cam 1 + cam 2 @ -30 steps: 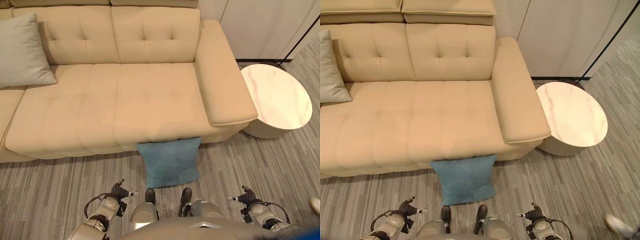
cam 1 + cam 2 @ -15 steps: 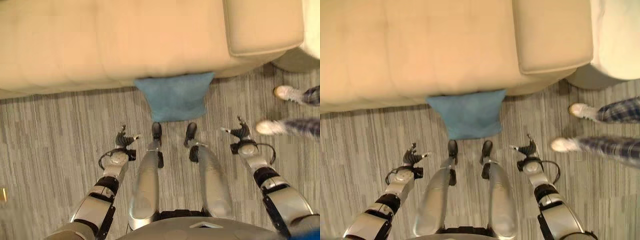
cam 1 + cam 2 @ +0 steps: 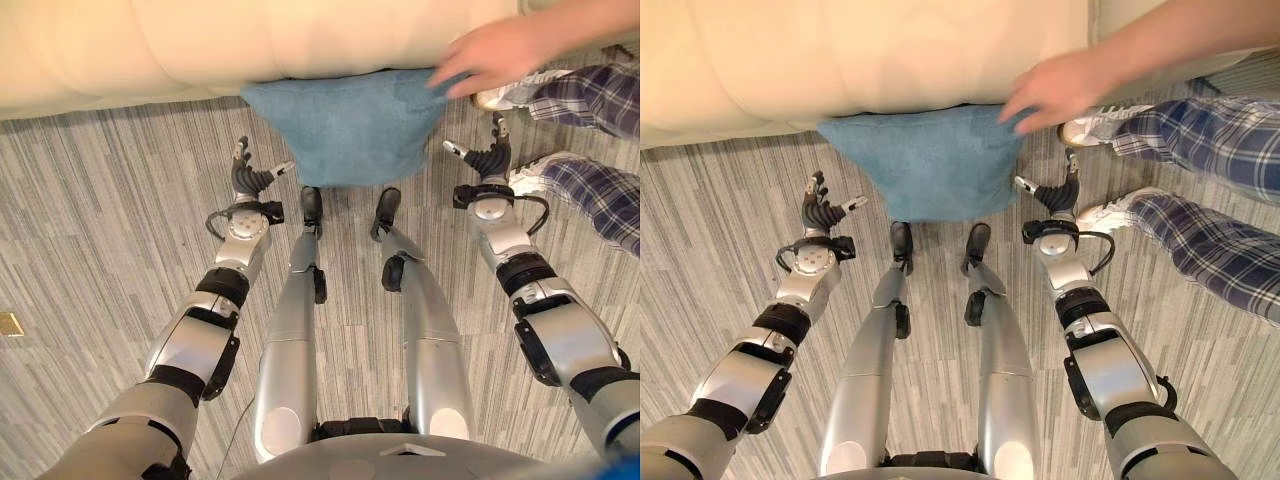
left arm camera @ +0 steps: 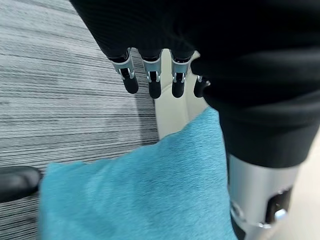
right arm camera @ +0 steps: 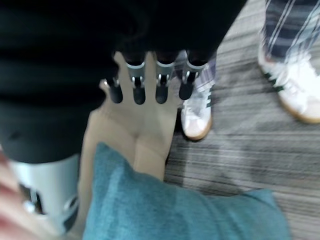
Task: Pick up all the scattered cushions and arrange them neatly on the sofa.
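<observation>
Cushion [image 3: 345,125] at top centre, propped on floor against sofa [image 3: 150,45], person's hand [image 3: 490,60] at its corner. Left hand [image 3: 248,178] and right hand [image 3: 485,160] flanking, fingers spread, ready to grasp.

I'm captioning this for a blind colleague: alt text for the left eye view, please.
A blue cushion leans on the sofa front on grey carpet, a person's hand at its corner. The robot's open left hand and right hand flank it.

Two silver-grey arms banded with black joints end in the dark ribbed left hand [image 3: 246,186] and right hand [image 3: 488,165], silver fingers black-tipped.
</observation>
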